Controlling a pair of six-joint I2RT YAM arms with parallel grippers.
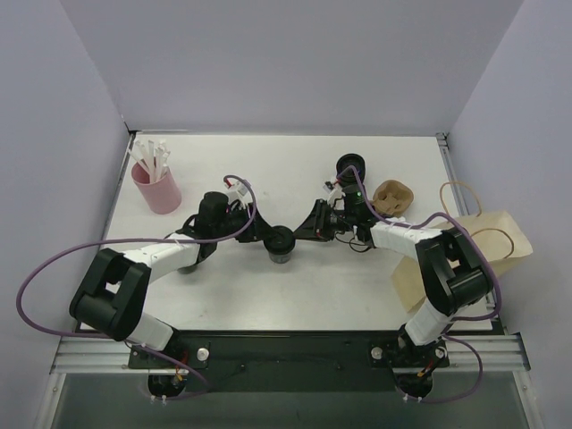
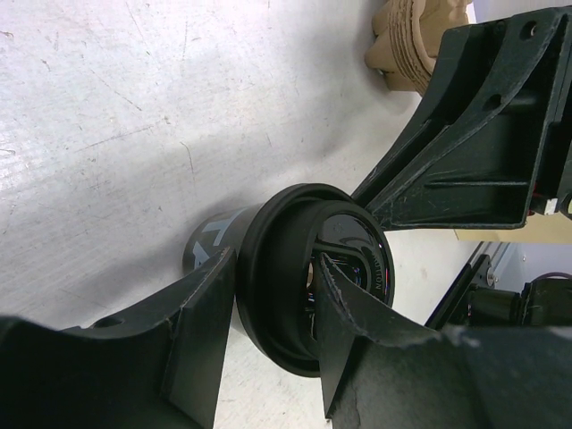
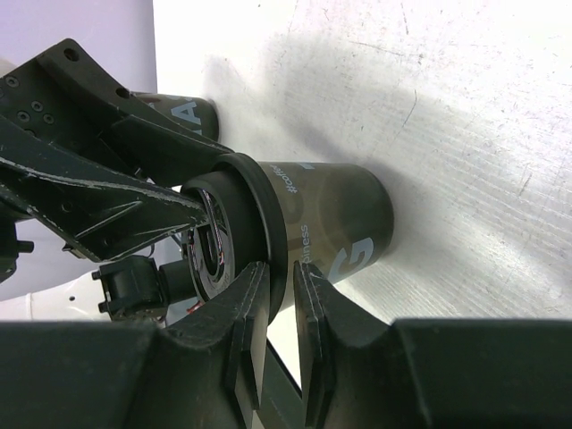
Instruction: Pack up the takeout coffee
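Note:
The takeout coffee (image 1: 280,243) is a small black cup with a black lid, standing at mid-table between both arms. My left gripper (image 1: 261,234) reaches it from the left. In the left wrist view that gripper (image 2: 277,259) is shut on the lid (image 2: 286,295), with one finger under the rim and the other across the top. My right gripper (image 1: 302,234) comes from the right. In the right wrist view it (image 3: 280,270) pinches the lid's rim just above the printed cup wall (image 3: 344,223). The brown paper bag (image 1: 487,250) stands upright at the right edge.
A pink cup of white sticks (image 1: 156,186) stands at the back left. A stack of black ribbed rings (image 1: 351,165) and a tan moulded piece (image 1: 393,197) sit behind the right arm. Purple cables loop over both arms.

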